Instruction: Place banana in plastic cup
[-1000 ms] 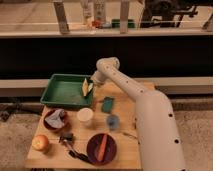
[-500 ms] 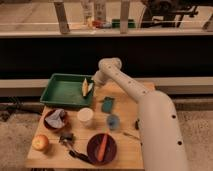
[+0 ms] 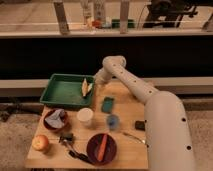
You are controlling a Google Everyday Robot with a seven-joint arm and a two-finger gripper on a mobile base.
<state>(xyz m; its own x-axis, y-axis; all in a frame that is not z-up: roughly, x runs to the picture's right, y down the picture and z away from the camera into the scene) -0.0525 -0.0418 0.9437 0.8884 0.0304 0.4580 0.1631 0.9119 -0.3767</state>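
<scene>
The banana (image 3: 86, 86), small and pale yellow, stands tilted nearly upright at the right edge of the green tray (image 3: 62, 92). My gripper (image 3: 94, 84) is at the end of the white arm, to the right of the banana with a clear gap between them. The white cup (image 3: 85, 116) stands upright on the wooden table, in front of the tray and below the banana. A small blue cup (image 3: 113, 121) stands to its right.
A green sponge (image 3: 107, 104) lies near the tray. A dark red bowl (image 3: 92, 150) holds an orange carrot (image 3: 102, 146). An apple (image 3: 41, 143), a bowl with a grey cloth (image 3: 55, 120), utensils (image 3: 75, 150) and a dark block (image 3: 139, 125) are on the table (image 3: 125, 155).
The arm and the gripper have shifted very slightly to the right at the tray's right edge. Nothing else has moved.
</scene>
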